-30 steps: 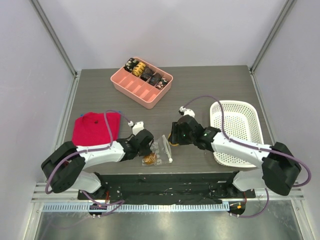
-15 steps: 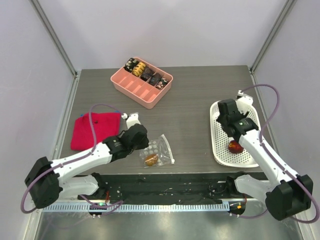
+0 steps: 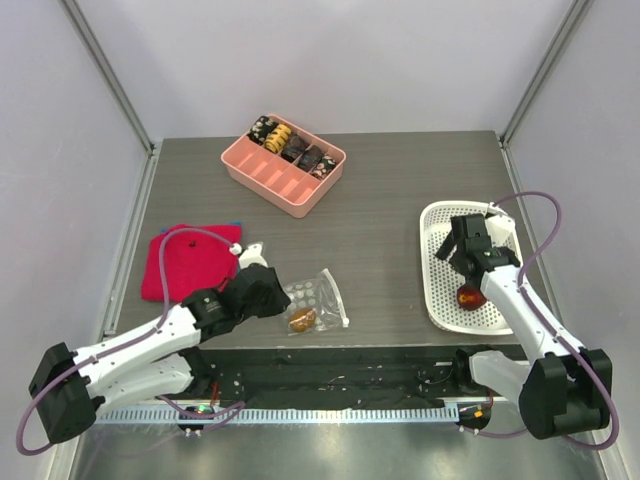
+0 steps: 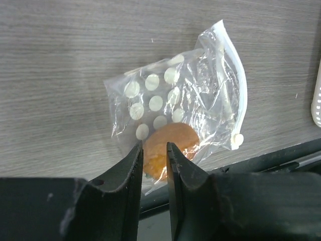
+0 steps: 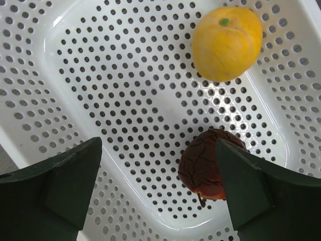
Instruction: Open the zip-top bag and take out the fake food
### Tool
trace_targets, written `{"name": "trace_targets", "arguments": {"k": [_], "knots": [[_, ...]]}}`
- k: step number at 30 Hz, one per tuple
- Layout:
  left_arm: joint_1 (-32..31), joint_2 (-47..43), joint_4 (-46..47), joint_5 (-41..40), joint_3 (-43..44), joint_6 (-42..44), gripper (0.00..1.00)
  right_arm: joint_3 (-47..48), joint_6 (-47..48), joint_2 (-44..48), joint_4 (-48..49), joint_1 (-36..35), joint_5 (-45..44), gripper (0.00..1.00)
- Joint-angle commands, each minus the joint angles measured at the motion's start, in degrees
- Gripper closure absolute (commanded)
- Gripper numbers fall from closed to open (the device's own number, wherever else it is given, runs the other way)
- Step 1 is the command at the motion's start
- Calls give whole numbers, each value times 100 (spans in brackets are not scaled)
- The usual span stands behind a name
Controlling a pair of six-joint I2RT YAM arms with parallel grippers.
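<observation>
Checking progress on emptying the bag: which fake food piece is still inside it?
The pale orange piece is still inside the zip-top bag, at the left gripper; the yellow-orange and dark red pieces lie in the white basket.

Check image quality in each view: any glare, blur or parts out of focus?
Top external: even light, sharp, soft shadows only. Left wrist: the zip-top bag is sharp, with glints on its crinkled plastic; the near fingers are dark and soft-edged. Right wrist: the white basket shows mild sheen, both food pieces are crisp, and the fingers are blurred.
</observation>
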State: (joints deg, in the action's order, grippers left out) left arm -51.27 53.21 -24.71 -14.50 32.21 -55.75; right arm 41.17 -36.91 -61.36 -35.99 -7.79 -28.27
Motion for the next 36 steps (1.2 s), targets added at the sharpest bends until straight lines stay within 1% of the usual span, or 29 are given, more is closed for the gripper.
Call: {"name": "trace_targets", "arguments": {"k": [1, 3, 4, 7, 8, 9, 10, 11, 12, 14, 15, 17, 18, 20, 21, 23, 24, 25, 27, 29, 30, 31, 33, 36], "knots": [[-33, -311, 19, 220, -223, -217, 74, 356, 245, 414, 118, -605, 121, 0], [-24, -408, 80, 272, -355, -261, 74, 462, 412, 642, 232, -1169, 251, 0], [-24, -417, 106, 299, -390, -270, 74, 488, 464, 669, 293, -1685, 365, 0], [-24, -373, 186, 413, -461, -279, 74, 480, 553, 582, 671, -2304, 1128, 2], [-24, -321, 177, 422, -470, -270, 74, 402, 544, 495, 977, -2558, 1427, 3], [-24, -294, 220, 422, -504, -288, 74, 340, 535, 337, 1154, -2648, 2178, 4], [-24, -259, 256, 431, -531, -314, 74, 261, 466, 231, 1364, -2744, 2499, 4], [-24, -241, 300, 439, -557, -331, 74, 60, 413, 152, 1845, -2876, 2894, 5], [-15, -180, 335, 431, -592, -366, 74, -81, 343, 64, 2137, -2938, 3472, 5], [-24, -144, 484, 439, -724, -454, 75, -397, 79, -226, 2812, -3017, 3889, 9], [-15, -110, 519, 457, -751, -489, 75, -486, 0, -340, 2999, -3035, 4021, 15], [-24, -92, 669, 483, -865, -577, 75, -627, -27, -595, 3229, -3044, 4128, 19], [-24, -109, 678, 492, -883, -586, 76, -645, 8, -666, 3238, -3035, 4084, 27], [-24, -161, 608, 457, -883, -604, 78, -706, 113, -806, 3256, -3044, 3979, 36], [-24, -197, 590, 457, -865, -604, 78, -724, 148, -851, 3265, -3035, 3970, 50], [-24, -364, 511, 448, -804, -587, 78, -777, 192, -999, 3352, -3035, 4004, 63], [-24, -408, 476, 431, -769, -560, 78, -812, 192, -1053, 3414, -3044, 4031, 75], [-24, -460, 450, 431, -734, -543, 78, -838, 184, -1097, 3527, -3035, 4066, 79], [-24, -452, 344, 448, -584, -481, 78, -952, 122, -1202, 3799, -3035, 4180, 84], [-24, -374, 335, 483, -523, -464, 78, -1066, 78, -1325, 4256, -3035, 4321, 87], [-24, -329, 361, 510, -488, -463, 78, -1058, 61, -1526, 4406, -3044, 4565, 88], [-24, -285, 396, 545, -496, -455, 78, -1049, 69, -1658, 4625, -3044, 4628, 89], [-24, -197, 458, 667, -487, -463, 80, -962, 218, -1983, 4715, -3035, 4664, 93], [-24, -188, 476, 808, -496, -472, 80, -839, 315, -2247, 4820, -3027, 4542, 95]]}}
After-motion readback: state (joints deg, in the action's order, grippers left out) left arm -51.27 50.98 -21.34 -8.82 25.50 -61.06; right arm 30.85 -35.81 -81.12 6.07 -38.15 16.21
